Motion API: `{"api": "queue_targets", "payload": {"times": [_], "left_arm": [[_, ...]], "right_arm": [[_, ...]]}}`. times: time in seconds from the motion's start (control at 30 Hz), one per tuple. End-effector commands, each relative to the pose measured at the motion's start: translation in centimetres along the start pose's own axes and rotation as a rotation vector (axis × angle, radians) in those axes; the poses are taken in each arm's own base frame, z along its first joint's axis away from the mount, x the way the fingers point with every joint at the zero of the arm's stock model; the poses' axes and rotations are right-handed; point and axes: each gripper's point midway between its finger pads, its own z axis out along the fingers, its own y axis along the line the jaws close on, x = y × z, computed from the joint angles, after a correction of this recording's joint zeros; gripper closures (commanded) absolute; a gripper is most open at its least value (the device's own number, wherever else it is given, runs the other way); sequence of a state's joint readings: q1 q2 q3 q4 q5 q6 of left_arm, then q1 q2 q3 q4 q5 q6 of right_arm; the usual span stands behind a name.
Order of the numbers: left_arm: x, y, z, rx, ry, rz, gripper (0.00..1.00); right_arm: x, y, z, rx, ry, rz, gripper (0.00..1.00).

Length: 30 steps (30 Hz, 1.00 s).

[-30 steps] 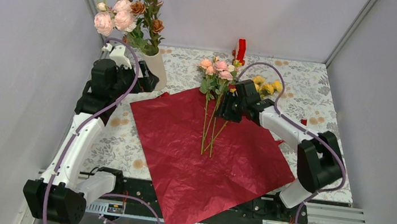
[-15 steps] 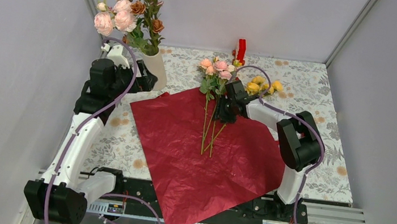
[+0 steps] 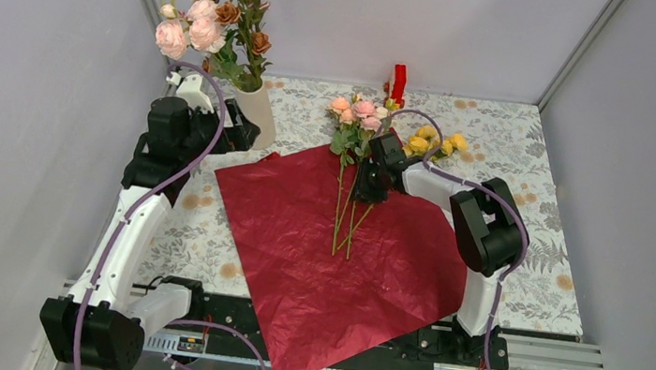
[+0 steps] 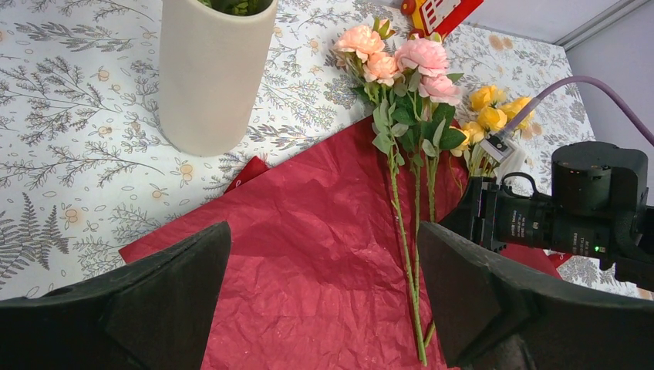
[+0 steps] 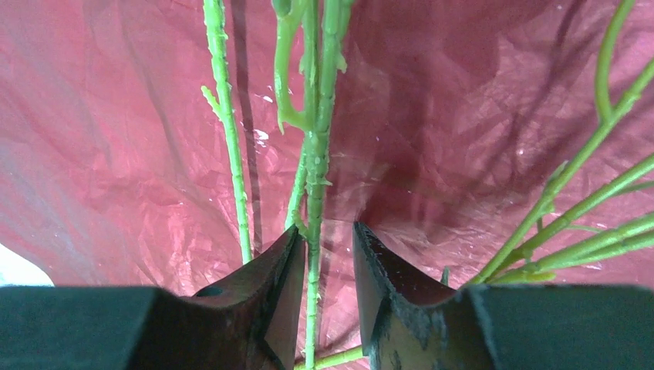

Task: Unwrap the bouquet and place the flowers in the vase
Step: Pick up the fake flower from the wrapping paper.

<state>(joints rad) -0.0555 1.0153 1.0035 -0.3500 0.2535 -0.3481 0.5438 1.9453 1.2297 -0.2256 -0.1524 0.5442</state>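
Dark red wrapping paper (image 3: pixel 324 260) lies spread flat on the tablecloth. On it rest pink and peach flowers (image 3: pixel 358 110) with long green stems (image 3: pixel 338 215), and yellow blooms (image 3: pixel 433 144) lie beside them. The cream vase (image 3: pixel 258 112) at the back left holds several flowers (image 3: pixel 207 24). My right gripper (image 3: pixel 363 186) is down on the paper, its jaws open a narrow gap either side of one stem (image 5: pixel 316 169); the stem lies close against the left finger. My left gripper (image 4: pixel 324 239) hangs wide open and empty beside the vase (image 4: pixel 212 77), above the paper (image 4: pixel 308 262).
A small red and yellow block (image 3: pixel 398 80) stands at the back edge behind the flowers. Grey walls close in the table on three sides. The paper's near corner hangs over the front rail (image 3: pixel 283 368).
The right arm has come down to the paper, and its jaws have narrowed around one stem. The left arm has not moved.
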Motion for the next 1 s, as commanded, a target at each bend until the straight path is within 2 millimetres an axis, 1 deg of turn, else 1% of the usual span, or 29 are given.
{"api": "queue_targets", "payload": {"times": [0.0, 0.17, 0.23, 0.37, 0.47, 0.57, 0.7, 0.8, 0.9, 0.97], "left_arm": [[-1.0, -0.5, -0.2, 0.026, -0.036, 0.003, 0.01], [-1.0, -0.5, -0.2, 0.029, -0.036, 0.004, 0.01], [-1.0, -0.5, -0.2, 0.031, -0.037, 0.005, 0.01], [-0.9, -0.5, -0.1, 0.035, -0.034, 0.005, 0.01], [-0.9, -0.6, -0.1, 0.037, -0.032, 0.005, 0.01], [-0.9, -0.6, -0.1, 0.043, -0.030, 0.009, 0.01], [-0.9, -1.2, -0.1, 0.078, -0.032, 0.015, 0.01], [-0.8, -2.0, -0.2, 0.127, -0.029, 0.020, 0.01], [-1.2, -3.3, -0.5, 0.194, -0.052, 0.030, 0.01], [-1.2, -3.9, -0.7, 0.227, -0.057, 0.041, 0.01]], "right_arm": [[-1.2, 1.7, 0.4, -0.042, -0.025, -0.021, 0.67], [-1.4, 1.9, 0.3, -0.046, -0.036, -0.011, 0.83], [-1.5, 1.8, 0.0, -0.044, -0.048, -0.010, 0.90], [-1.9, 1.8, -1.1, -0.039, -0.079, -0.012, 1.00], [-2.1, 1.9, -2.3, -0.050, -0.123, -0.017, 1.00], [-2.6, 2.0, -4.1, -0.066, -0.194, -0.019, 1.00], [-3.1, 2.1, -6.5, -0.076, -0.256, -0.034, 1.00], [-3.2, 2.5, -7.9, -0.090, -0.275, -0.053, 1.00], [-3.4, 2.9, -9.4, -0.117, -0.311, -0.068, 1.00], [-3.6, 3.4, -10.8, -0.146, -0.347, -0.092, 1.00]]}}
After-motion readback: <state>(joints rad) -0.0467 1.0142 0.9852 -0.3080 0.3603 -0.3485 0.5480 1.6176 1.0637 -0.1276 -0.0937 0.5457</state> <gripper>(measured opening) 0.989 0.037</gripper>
